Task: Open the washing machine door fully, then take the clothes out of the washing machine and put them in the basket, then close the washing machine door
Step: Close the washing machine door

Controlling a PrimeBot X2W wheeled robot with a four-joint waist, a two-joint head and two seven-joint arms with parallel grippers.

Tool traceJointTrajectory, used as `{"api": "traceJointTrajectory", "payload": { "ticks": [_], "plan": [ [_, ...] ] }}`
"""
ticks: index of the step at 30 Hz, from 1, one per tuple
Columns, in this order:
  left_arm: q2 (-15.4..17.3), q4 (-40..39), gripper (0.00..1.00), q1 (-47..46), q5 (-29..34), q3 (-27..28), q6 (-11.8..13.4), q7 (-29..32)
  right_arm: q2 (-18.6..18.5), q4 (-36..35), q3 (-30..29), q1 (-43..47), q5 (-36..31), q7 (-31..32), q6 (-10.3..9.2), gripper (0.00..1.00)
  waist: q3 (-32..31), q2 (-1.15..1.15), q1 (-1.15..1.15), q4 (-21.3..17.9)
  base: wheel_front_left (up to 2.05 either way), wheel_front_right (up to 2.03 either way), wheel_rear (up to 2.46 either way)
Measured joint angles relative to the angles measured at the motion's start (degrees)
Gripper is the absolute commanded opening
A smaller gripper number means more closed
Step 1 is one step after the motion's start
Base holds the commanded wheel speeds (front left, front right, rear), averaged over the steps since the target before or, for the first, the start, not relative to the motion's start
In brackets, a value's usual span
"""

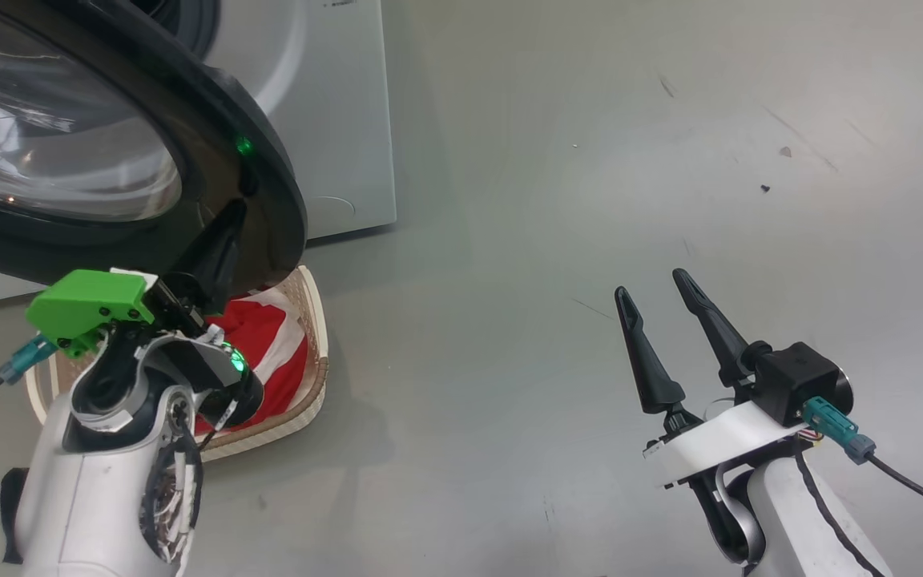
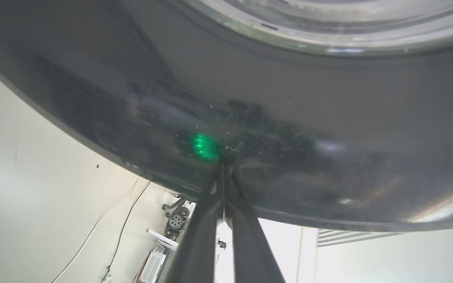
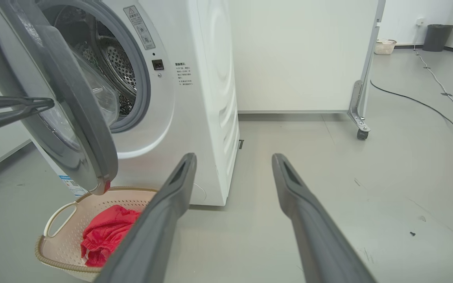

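At the left the washing machine door (image 1: 265, 192) is seen half open, glossy black around a bulging clear window. The left gripper (image 1: 231, 218), fingers pressed together, is set with its tips against the black ring. Closing seems to be in hand: the push should be kept steady, so the tips are not slid off the gloss. Below, the red clothes (image 1: 269, 353) are laid in the basket (image 1: 320, 353). At the right, the right gripper (image 1: 650, 284) is held spread and empty.
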Motion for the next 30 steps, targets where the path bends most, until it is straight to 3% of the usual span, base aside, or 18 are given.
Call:
{"api": "traceJointTrajectory", "payload": {
  "ticks": [8,15,23,30],
  "plan": [
    [0.45,1.59,0.0,3.37,5.93,-5.22,-2.07,1.67,-0.05,0.05,-1.1,0.01,-0.12,0.0,0.0,1.0,-1.85,0.0,0.0,2.56,0.0,0.0,0.0],
    [6.77,1.22,0.0,6.67,18.24,-12.58,-5.33,2.04,-0.55,0.05,-1.66,0.78,-0.27,0.0,0.0,1.0,-3.95,0.0,0.0,6.16,0.0,0.0,0.0],
    [13.01,0.56,0.0,9.31,33.84,-17.37,-9.84,-4.07,-0.62,0.09,-2.42,2.25,-0.62,0.0,0.0,1.0,-6.1,0.0,0.0,10.78,0.0,0.0,0.0],
    [15.89,0.18,0.0,12.16,45.15,-17.42,-11.05,-14.8,-0.58,0.09,-2.97,3.57,-0.63,0.0,0.0,1.0,-8.68,0.0,0.0,14.79,0.0,0.0,0.0]
  ]
}}
